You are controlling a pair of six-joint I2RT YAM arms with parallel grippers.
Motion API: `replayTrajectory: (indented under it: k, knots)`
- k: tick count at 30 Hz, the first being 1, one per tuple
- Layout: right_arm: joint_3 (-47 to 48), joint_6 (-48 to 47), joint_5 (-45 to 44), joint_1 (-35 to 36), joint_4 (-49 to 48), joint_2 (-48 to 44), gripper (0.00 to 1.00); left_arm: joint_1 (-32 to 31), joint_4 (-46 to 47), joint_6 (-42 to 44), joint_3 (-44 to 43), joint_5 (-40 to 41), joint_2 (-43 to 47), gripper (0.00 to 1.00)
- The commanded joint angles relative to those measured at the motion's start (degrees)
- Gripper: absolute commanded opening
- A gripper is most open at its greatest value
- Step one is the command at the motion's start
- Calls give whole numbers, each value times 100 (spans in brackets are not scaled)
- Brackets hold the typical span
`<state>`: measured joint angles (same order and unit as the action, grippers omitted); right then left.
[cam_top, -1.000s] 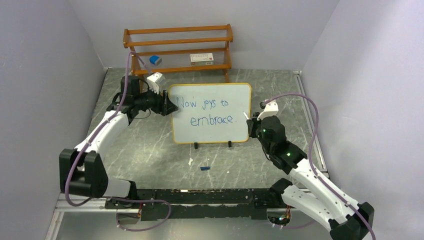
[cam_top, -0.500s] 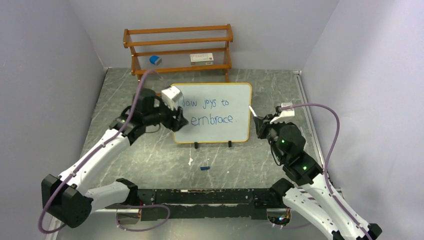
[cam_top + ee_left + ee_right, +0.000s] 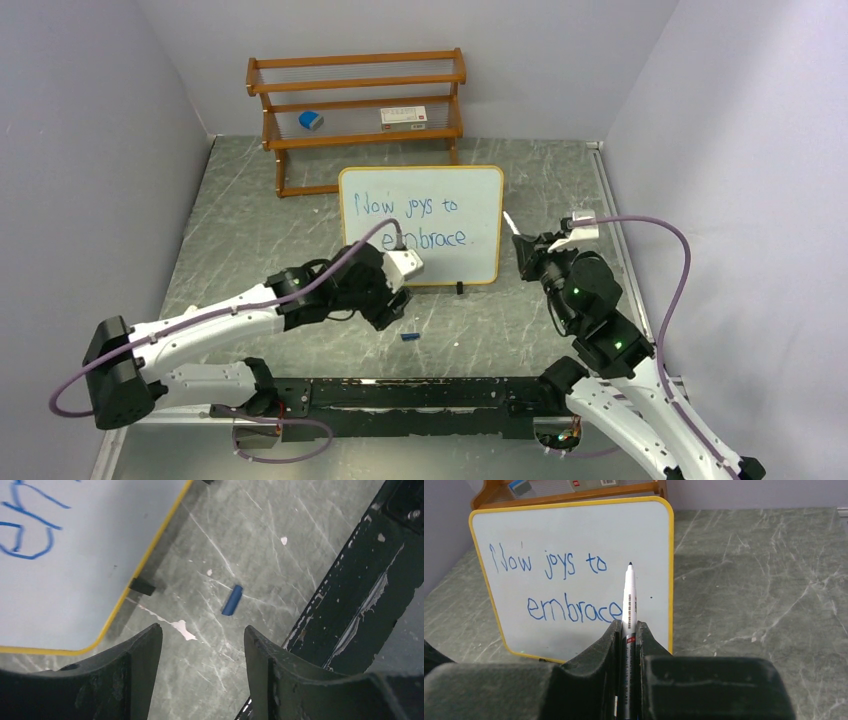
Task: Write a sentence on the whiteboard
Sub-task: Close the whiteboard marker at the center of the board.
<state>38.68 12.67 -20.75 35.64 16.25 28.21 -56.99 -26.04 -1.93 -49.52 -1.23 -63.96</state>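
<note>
Lettering (image 3: 574, 609) reads "Now joys to embrace" on the whiteboard (image 3: 470, 190) standing mid-way across the desk (image 3: 280, 210); right pincer (image 3: 627, 627) clamps a white marker (image 3: 629, 600) by its right edge, left pincer (image 3: 202, 630) apart, empty.

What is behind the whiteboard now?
Behind the whiteboard stands a wooden rack holding a small blue object and a white box on one shelf. The board hides the rack's lower right part and the tabletop directly behind it.

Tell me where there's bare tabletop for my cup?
Bare tabletop lies left of the whiteboard toward the wall, and at the back right, beside the wooden rack. In front of the board it is crowded: left gripper and blue cap.
</note>
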Motion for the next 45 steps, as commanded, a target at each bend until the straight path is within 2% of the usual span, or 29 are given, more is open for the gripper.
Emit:
replayTrajectory:
  k: [1,11,21,36,45]
  knots:
    - [132,-54,30,-36,87,-137,0,-396,-37,-115,93,425,-404,64]
    - [141,-81,-113,-39,280,-450,0,-674,207,357,-228,-77,-1898,54]
    - [157,-89,-231,-37,337,-475,0,-919,71,750,-758,-394,-2935,38]
    - [160,-98,-254,-39,331,-431,0,-881,-689,1156,-1166,-364,-3470,36]
    - [159,-97,-244,-38,341,-430,0,-748,-801,1262,-1217,-474,-3608,37]
